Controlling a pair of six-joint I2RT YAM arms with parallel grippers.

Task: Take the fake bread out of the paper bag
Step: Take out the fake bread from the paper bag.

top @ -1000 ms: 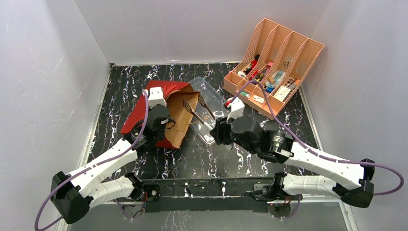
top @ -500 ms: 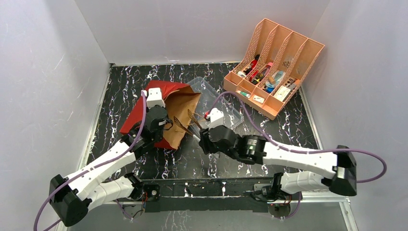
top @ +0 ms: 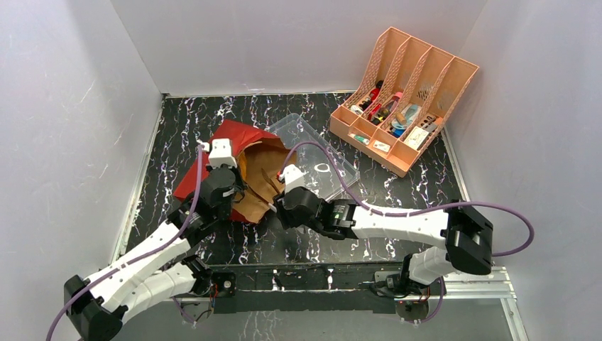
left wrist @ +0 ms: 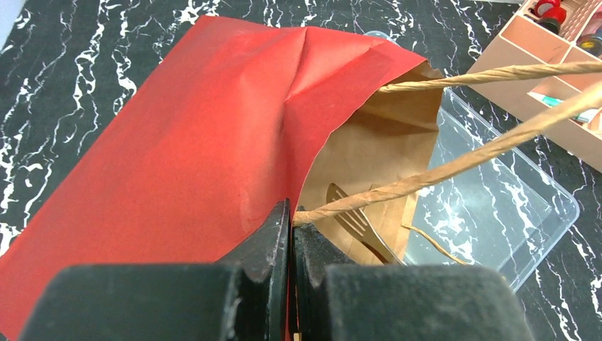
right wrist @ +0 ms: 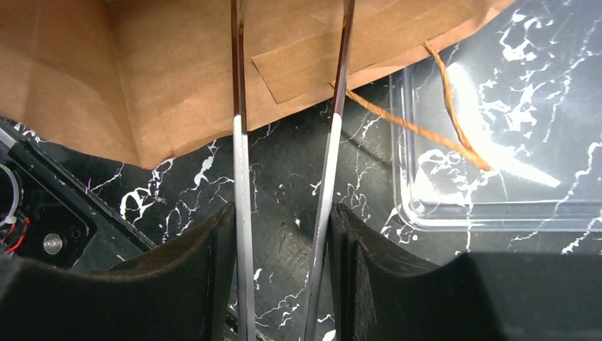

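Black, white-veined marble-pattern desk (top: pixel 177 121), enclosed by pale walls. Back right: peach plastic slotted file organizer (top: pixel 454 78), small items in its compartments.

Glossy red paper bag (top: pixel 238 131) lies on its side left of centre, with its mouth opening toward the middle of the desk. The outside is red and creased (left wrist: pixel 177 142). The inside is brown kraft with fold lines and a taped patch. The fake bread shows orange-yellow inside the bag's mouth, beside the left tool, and the deeper interior of the bag is hidden.

Clear rectangular plastic tray (top: pixel 305 128) sits just beside the bag's mouth, on its far right side.

Left tool (left wrist: pixel 291 213): jaws pressed together at the bag's near mouth edge, pinching the base of a twisted brown paper handle (left wrist: pixel 461 162), which runs taut away over the tray.

Right tool (right wrist: pixel 284 213): fingers clamp the two arms of a pair of slim metal tongs (right wrist: pixel 238 142), squeezing them partway. The tong tips reach inside the bag's mouth, and one slotted head (left wrist: pixel 351 213) lies against the kraft lining.

A second paper handle loop (right wrist: pixel 454 106) drapes over the tray's corner.
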